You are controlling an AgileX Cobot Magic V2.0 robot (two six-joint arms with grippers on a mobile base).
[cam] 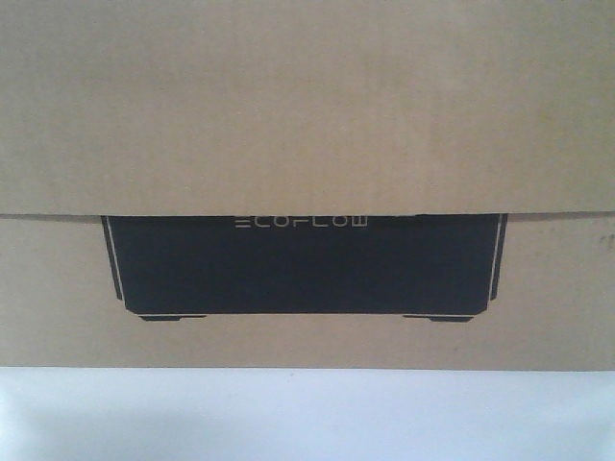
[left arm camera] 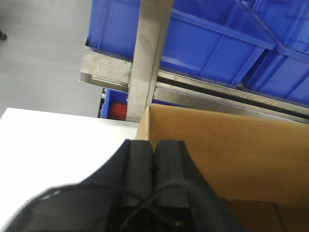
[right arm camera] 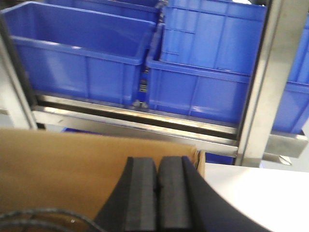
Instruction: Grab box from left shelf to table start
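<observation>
Both jaws closed, empty, beside box [cam: 307,125]

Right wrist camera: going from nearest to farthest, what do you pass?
Closed black gripper → brown cardboard box → silver metal shelf rail → blue plastic bins.

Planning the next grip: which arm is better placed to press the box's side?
Left, probably: the left end effector, shut, sits at the box corner beside white table; the right end effector hangs over the cardboard, inside its edge.
</observation>
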